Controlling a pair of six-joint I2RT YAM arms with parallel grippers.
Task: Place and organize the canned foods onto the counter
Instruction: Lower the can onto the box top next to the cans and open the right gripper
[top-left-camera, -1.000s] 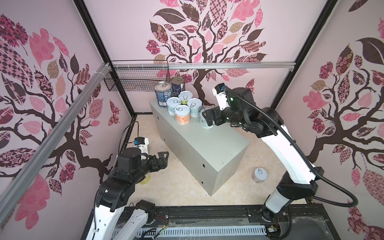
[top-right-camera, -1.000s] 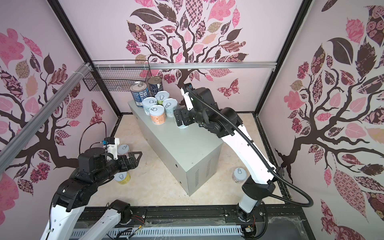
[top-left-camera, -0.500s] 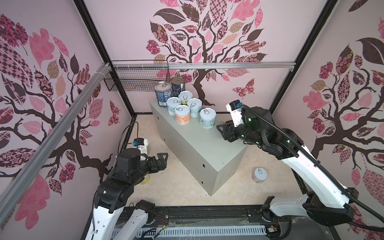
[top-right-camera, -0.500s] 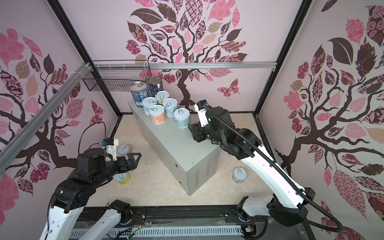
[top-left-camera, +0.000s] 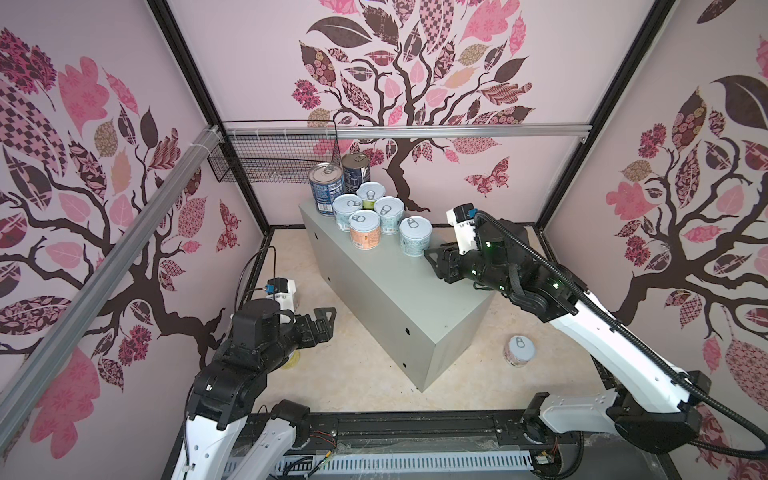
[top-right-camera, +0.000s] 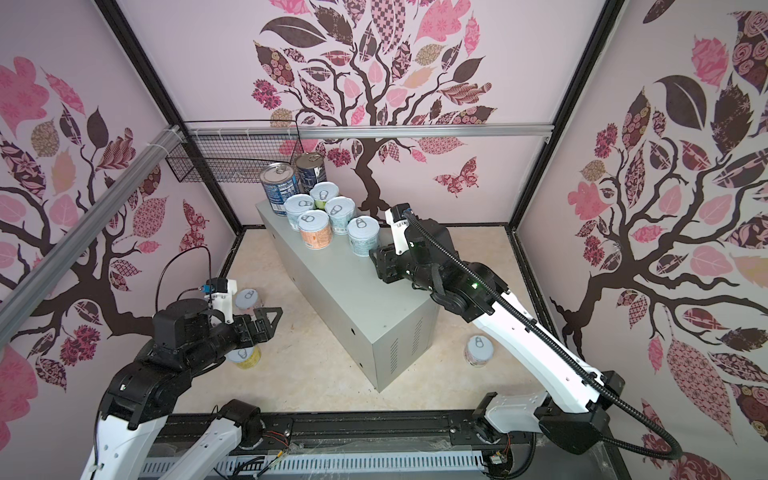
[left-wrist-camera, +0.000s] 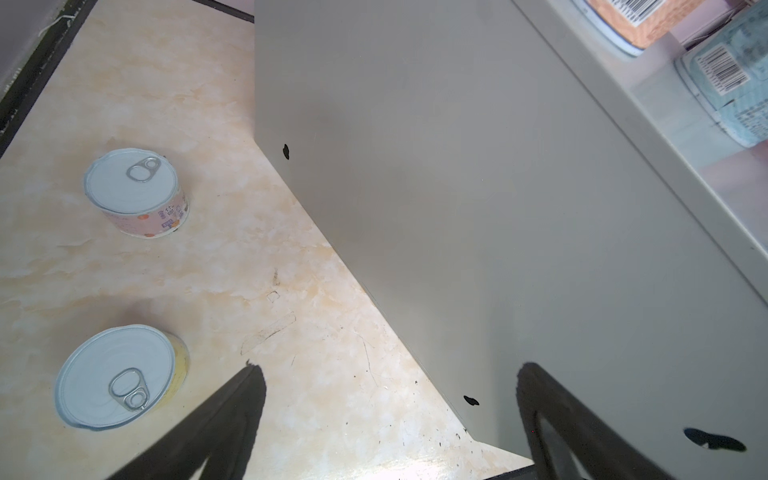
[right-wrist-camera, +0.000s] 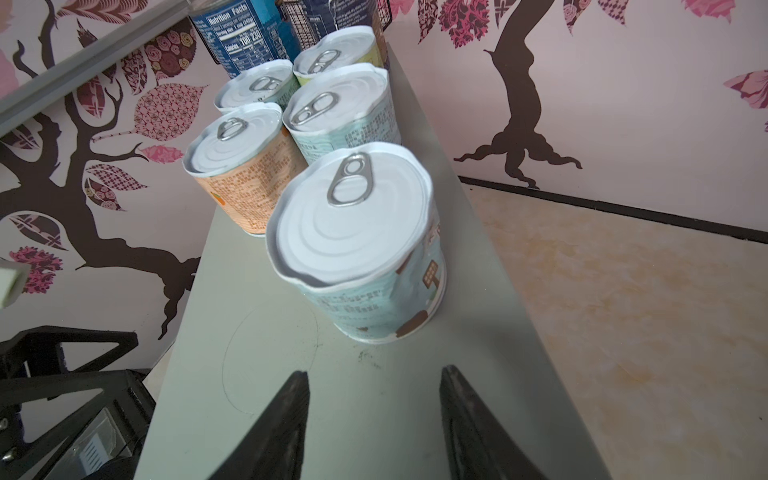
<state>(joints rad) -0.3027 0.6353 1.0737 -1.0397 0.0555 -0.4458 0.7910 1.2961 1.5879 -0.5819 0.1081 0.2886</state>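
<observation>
The right gripper (top-left-camera: 430, 253) is hovering open and empty, just lower right of the nearest blue can (top-left-camera: 414, 237) on the surface (top-left-camera: 415, 299). The left gripper (top-left-camera: 328, 321) is hanging wide open.

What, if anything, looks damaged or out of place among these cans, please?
The pale-blue can nearest the bare end of the counter has a buckled top edge, as has the orange can. Three cans stand on the floor: a pink-labelled can, a yellow-labelled can and a pale can across the counter.
</observation>
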